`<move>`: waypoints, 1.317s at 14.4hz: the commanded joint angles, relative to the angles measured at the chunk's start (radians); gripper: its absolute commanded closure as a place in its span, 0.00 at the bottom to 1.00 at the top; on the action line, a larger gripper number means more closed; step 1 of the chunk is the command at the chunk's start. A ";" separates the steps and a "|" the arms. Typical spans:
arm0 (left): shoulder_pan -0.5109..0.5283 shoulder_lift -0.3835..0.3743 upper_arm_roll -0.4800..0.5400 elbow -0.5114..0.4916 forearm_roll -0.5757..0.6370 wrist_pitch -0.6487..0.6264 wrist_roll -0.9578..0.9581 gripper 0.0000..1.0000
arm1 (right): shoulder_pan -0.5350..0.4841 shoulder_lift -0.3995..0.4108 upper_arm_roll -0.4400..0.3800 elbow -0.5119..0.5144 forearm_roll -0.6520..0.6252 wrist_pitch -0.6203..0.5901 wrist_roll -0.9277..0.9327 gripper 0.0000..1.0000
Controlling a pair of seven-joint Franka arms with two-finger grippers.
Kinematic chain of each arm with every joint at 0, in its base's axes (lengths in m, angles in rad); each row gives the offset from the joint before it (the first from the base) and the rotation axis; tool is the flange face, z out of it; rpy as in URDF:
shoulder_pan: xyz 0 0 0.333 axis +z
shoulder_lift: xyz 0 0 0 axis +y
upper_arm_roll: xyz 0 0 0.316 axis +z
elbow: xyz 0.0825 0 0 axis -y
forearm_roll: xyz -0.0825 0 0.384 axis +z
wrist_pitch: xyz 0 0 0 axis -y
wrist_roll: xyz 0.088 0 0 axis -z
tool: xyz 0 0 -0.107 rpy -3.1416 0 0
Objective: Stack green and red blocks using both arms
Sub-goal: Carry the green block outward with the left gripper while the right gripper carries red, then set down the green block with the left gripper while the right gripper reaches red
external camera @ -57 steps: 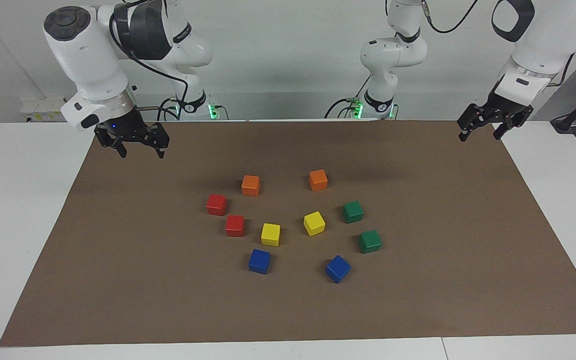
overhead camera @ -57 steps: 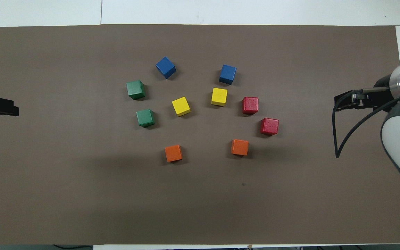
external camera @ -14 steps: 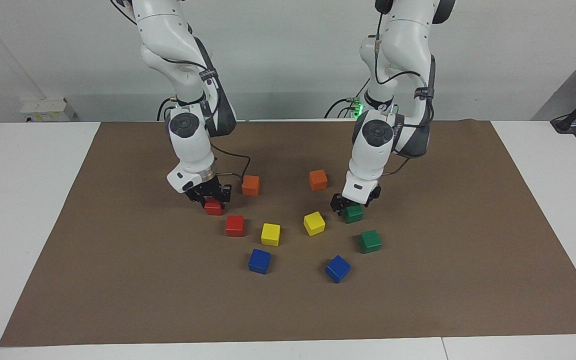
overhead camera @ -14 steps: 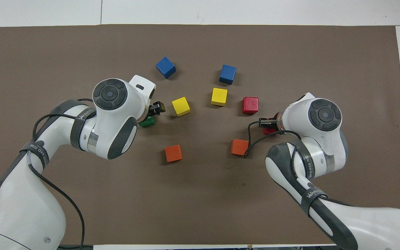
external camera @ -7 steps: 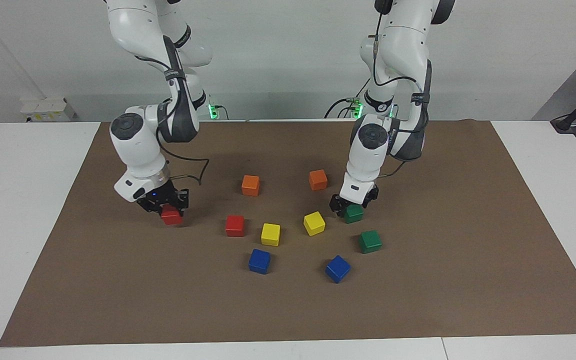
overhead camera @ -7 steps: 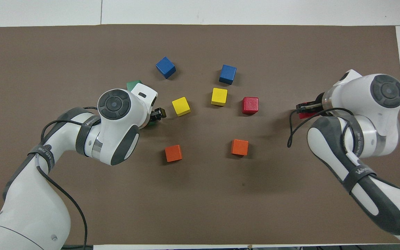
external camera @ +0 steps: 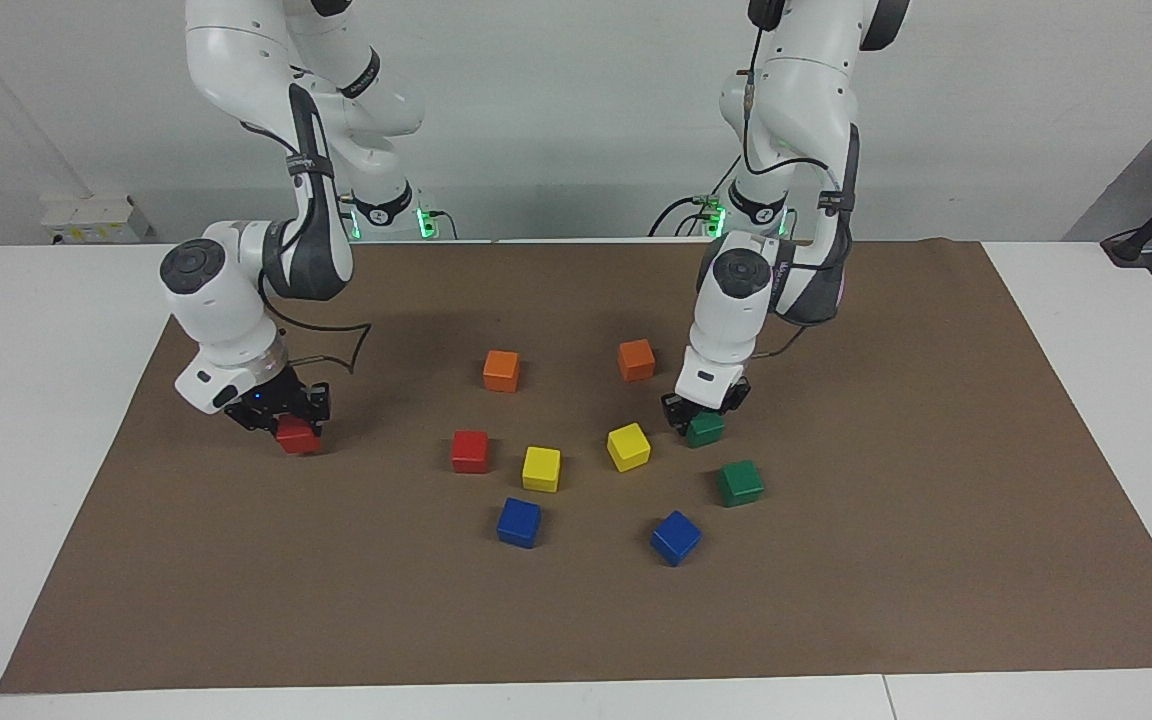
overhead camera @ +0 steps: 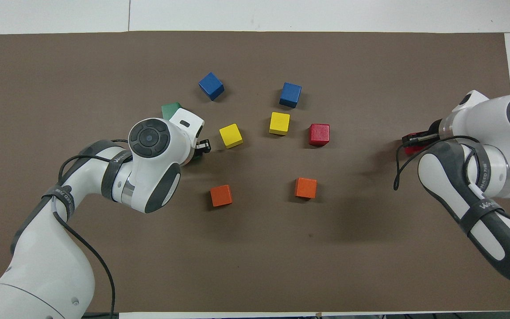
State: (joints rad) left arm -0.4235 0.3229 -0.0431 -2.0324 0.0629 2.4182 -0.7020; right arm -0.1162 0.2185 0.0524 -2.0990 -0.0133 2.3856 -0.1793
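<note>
My right gripper (external camera: 288, 424) is shut on a red block (external camera: 298, 439), low over the brown mat at the right arm's end of the table. In the overhead view only an edge of that red block (overhead camera: 411, 149) shows past the right wrist. My left gripper (external camera: 703, 422) is shut on a green block (external camera: 708, 432) that sits on the mat beside a yellow block. The second red block (external camera: 470, 451) and the second green block (external camera: 740, 483) rest untouched. From above, the left wrist partly covers the second green block (overhead camera: 171, 108).
Two orange blocks (external camera: 501, 370) (external camera: 636, 359) lie nearer the robots. Two yellow blocks (external camera: 541, 468) (external camera: 628, 446) sit in the middle and two blue blocks (external camera: 519, 522) (external camera: 675, 537) farther out. The brown mat (external camera: 886, 560) covers most of the white table.
The right arm has carried its red block from the cluster toward its own end of the table. The left gripper has closed on the green block it was straddling.
</note>
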 commanded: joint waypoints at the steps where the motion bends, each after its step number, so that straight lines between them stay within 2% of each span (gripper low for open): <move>1: -0.005 -0.013 0.017 -0.003 0.020 0.012 0.012 1.00 | -0.022 -0.004 0.012 -0.033 0.009 0.044 -0.025 1.00; 6: 0.225 -0.154 0.015 0.001 0.018 -0.166 0.281 1.00 | -0.043 0.005 0.012 -0.050 0.009 0.047 -0.040 1.00; 7: 0.285 -0.160 0.016 -0.005 0.018 -0.175 0.379 1.00 | -0.043 0.007 0.012 -0.050 0.009 0.047 -0.036 0.84; 8: 0.361 -0.160 0.016 -0.015 0.018 -0.163 0.494 1.00 | -0.040 0.007 0.012 -0.050 0.009 0.049 -0.026 0.01; 10: 0.515 -0.159 0.012 -0.026 0.008 -0.137 0.738 1.00 | -0.036 0.009 0.012 -0.044 0.009 0.047 -0.022 0.00; 12: 0.590 -0.139 0.014 -0.037 0.008 -0.090 0.823 1.00 | -0.017 0.006 0.014 -0.012 0.009 0.023 -0.006 0.00; 14: 0.632 -0.092 0.014 -0.060 0.008 0.007 0.838 1.00 | -0.008 -0.002 0.020 0.054 0.010 -0.052 0.009 0.00; 17: 0.649 -0.044 0.012 -0.065 0.008 0.047 0.860 1.00 | 0.123 0.005 0.034 0.245 0.007 -0.254 0.218 0.00; 19: 0.649 -0.042 0.012 -0.063 0.008 0.047 0.860 1.00 | 0.173 0.027 0.035 0.296 0.006 -0.264 0.296 0.00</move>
State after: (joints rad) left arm 0.2132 0.2839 -0.0217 -2.0887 0.0646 2.4455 0.1450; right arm 0.0219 0.2135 0.0832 -1.8705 -0.0126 2.1545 0.0466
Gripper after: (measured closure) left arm 0.449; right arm 0.000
